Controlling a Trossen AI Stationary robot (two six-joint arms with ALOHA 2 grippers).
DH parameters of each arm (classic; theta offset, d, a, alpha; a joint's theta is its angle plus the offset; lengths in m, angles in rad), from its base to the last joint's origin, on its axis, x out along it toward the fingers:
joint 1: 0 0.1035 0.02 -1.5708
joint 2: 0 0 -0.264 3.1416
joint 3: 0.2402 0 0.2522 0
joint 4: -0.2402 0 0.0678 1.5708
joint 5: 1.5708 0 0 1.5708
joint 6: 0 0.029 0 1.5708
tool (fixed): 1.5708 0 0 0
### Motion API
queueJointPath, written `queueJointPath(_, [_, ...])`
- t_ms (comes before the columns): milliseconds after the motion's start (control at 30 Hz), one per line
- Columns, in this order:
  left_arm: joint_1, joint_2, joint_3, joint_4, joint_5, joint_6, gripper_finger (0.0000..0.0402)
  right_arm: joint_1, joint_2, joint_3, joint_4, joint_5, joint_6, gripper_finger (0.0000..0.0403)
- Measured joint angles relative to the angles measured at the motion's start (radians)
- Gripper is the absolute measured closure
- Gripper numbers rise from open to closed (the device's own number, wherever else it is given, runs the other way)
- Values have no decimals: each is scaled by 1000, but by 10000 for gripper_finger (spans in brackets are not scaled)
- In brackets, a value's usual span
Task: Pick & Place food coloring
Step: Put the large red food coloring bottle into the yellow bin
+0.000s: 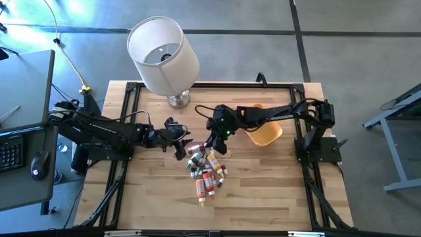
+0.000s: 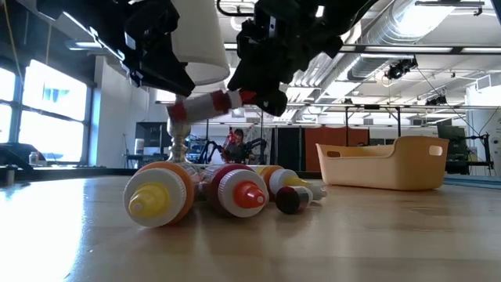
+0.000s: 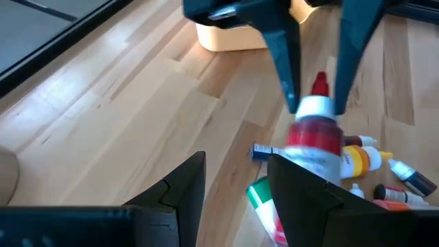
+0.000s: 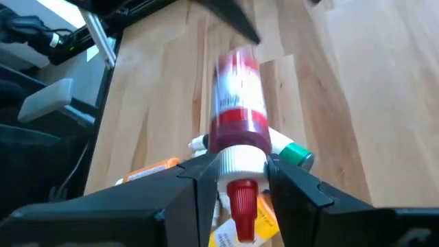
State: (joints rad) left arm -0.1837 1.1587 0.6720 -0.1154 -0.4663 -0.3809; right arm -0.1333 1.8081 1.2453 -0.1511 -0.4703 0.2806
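A red food coloring bottle (image 2: 205,105) with a white collar and red cap hangs level in the air between my two grippers. My right gripper (image 4: 240,180) (image 1: 211,143) is shut on it. My left gripper (image 3: 236,184) (image 1: 177,146) stands open just to the left, at the bottle's bottom end (image 3: 312,147), which lies beside one finger rather than in the gap. Whether that finger touches it, I cannot tell. The other bottles, in red, orange, yellow, green and whitish colours, lie on their sides in a pile (image 1: 208,174) (image 2: 227,192) on the table below. My right gripper pinches the red bottle by its white collar (image 4: 241,159), just behind the red cap, between the two fingers (image 3: 287,65). The fingers come from above, slanting down from the table's right, and lie across the bottle. The bottle is lifted clear, roughly level, with its bottom end toward my left gripper.
An orange plastic bowl (image 1: 267,133) (image 2: 383,164) sits to the right of the pile, under my right arm. A lamp with a white shade (image 1: 164,49) stands at the table's far edge. Bare wooden table lies near and left of the pile.
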Motion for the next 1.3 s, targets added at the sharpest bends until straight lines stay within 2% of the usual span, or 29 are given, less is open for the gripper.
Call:
queueJointPath(233, [0, 3, 0, 0, -27, 8, 246, 0, 0, 0, -91, 57, -10, 297])
queueJointPath(367, [1, 0, 0, 1, -90, 21, 246, 0, 0, 0, -112, 52, -14, 328])
queueJointPath(467, [0, 0, 0, 0, -88, 24, 246, 2, 0, 0, -155, 33, -20, 352])
queueJointPath(567, [0, 0, 0, 0, -72, 25, 246, 7, 0, 0, -197, 57, -53, 357])
queueJointPath(967, [0, 0, 0, 1, -75, -4, 246, 23, 0, -1, -328, 81, -146, 280])
queueJointPath(1033, [0, 0, 0, 1, -76, -14, 246, 24, 0, -1, -358, 111, -171, 272])
queueJointPath(1167, [0, 0, 0, 1, -76, 7, 246, 22, 0, -1, -375, 177, -328, 264])
queueJointPath(1300, [0, 0, 0, 1, -76, 10, 246, 25, 2, -1, -341, 171, -541, 263])
